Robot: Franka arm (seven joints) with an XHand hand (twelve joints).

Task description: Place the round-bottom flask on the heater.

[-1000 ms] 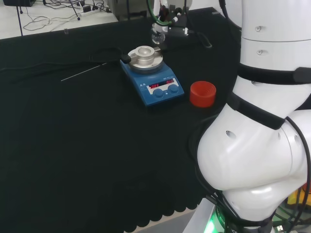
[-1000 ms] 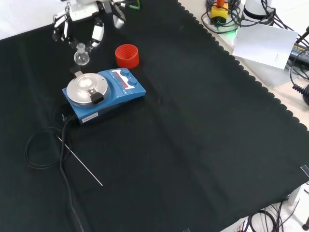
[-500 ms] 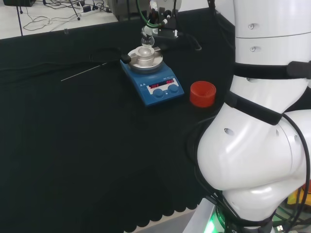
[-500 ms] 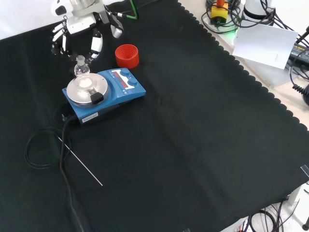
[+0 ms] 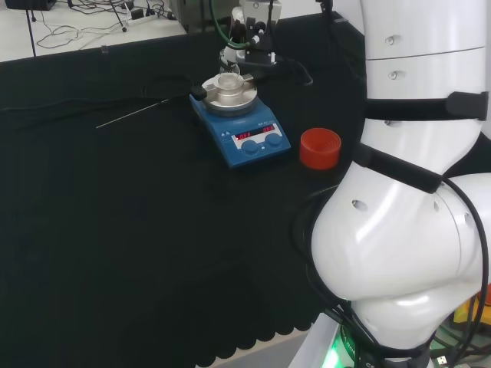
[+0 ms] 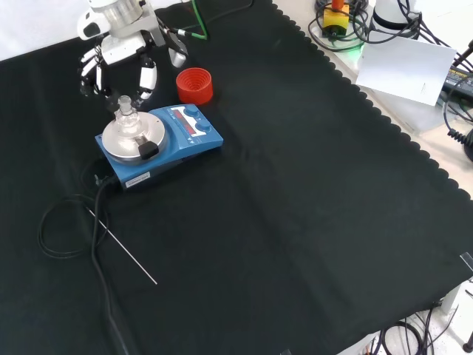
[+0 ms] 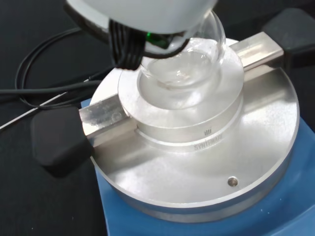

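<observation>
The hand (image 6: 122,48) hangs over the heater (image 6: 157,137), its fingers (image 6: 146,78) curled down around the neck of the round-bottom flask (image 6: 126,118); the flask's clear, seemingly empty bulb sits in the heater's round metal block (image 7: 189,115); a red ring (image 6: 194,85) stands just beside, on the black-clothed table (image 6: 295,207).
</observation>
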